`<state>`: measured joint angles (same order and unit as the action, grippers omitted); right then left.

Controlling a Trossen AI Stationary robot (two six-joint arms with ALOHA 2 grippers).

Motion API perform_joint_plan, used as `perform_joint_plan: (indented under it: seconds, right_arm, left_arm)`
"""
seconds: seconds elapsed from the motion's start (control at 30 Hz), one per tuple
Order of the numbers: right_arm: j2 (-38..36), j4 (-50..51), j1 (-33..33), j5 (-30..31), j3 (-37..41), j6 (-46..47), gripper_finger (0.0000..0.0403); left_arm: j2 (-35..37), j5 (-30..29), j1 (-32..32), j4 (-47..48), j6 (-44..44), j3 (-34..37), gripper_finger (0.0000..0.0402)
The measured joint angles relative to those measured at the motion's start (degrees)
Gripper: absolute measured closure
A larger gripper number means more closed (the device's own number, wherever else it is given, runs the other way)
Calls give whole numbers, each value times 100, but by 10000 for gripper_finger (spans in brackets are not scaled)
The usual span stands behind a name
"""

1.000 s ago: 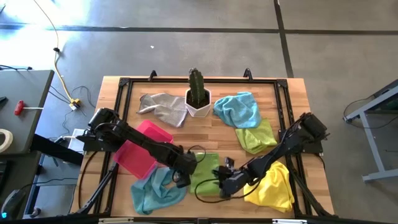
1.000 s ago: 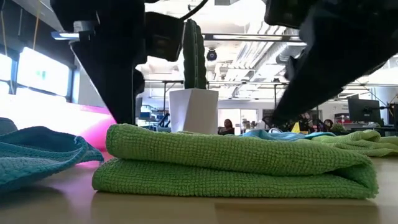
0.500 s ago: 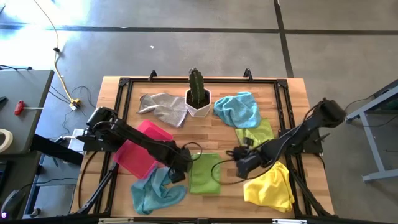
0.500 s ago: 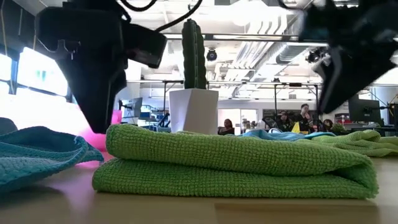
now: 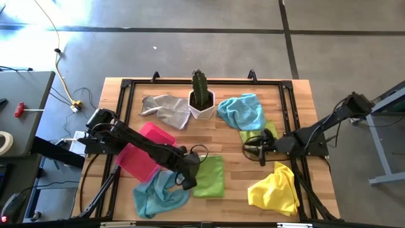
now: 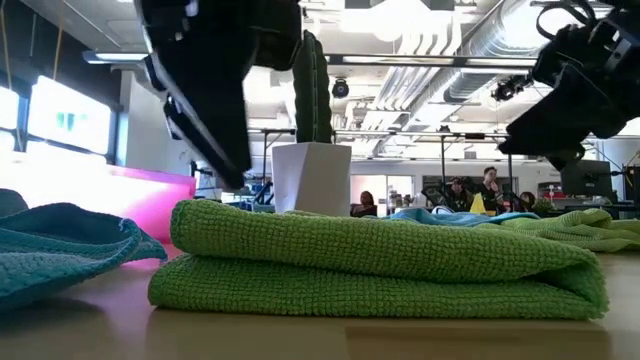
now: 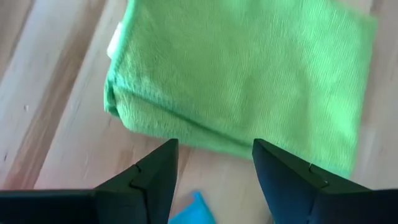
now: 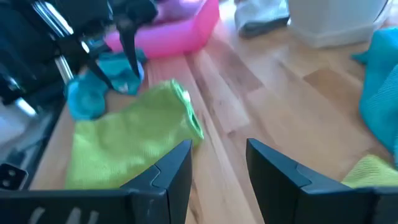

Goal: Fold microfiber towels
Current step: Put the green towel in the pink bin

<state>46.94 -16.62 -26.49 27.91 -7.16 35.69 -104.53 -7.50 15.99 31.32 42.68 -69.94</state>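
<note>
Change: your right pincer [image 5: 255,147] has pulled back, spread, empty | left pincer [image 5: 184,179] spread beside folded lime green towel [image 5: 209,177] | Meaning: this fold looks done, pick another.

No legible text, label or sign anywhere in view.

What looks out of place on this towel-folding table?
A potted cactus stands among the cloths at the table's far side, an odd prop for folding. Otherwise only the green towel is folded; the grey, blue and yellow towels lie crumpled. Nothing is spilled or damaged.
</note>
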Motion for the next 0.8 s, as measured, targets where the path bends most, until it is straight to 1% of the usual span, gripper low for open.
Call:
perform_joint_plan:
  seconds: [0.1, 0.2, 0.3, 0.37, 0.5, 0.67, 0.8]
  right_arm:
    - [-344, -79, 14, -13, 264, 127, 261]
    - [-530, 31, 14, -64, 381, 495, 261]
    - [-551, 97, 14, 1, 391, 845, 261]
    - [-537, 103, 14, 139, 391, 912, 261]
    - [-531, 153, 29, 341, 391, 576, 261]
    - [-531, 175, 27, 338, 391, 170, 261]
    - [-531, 177, 27, 337, 391, 175, 261]
  left_arm:
    - [0, -254, -2, 26, 328, -1, 206]
    - [0, -479, 26, 4, 536, -1, 206]
    - [0, -554, 62, -9, 648, -1, 206]
    - [0, -560, 85, -70, 671, -1, 206]
    - [0, -631, 179, -253, 703, -1, 206]
    - [0, -1065, 344, -376, 1047, -1, 206]
    - [0, -1132, 375, -430, 1445, -1, 206]
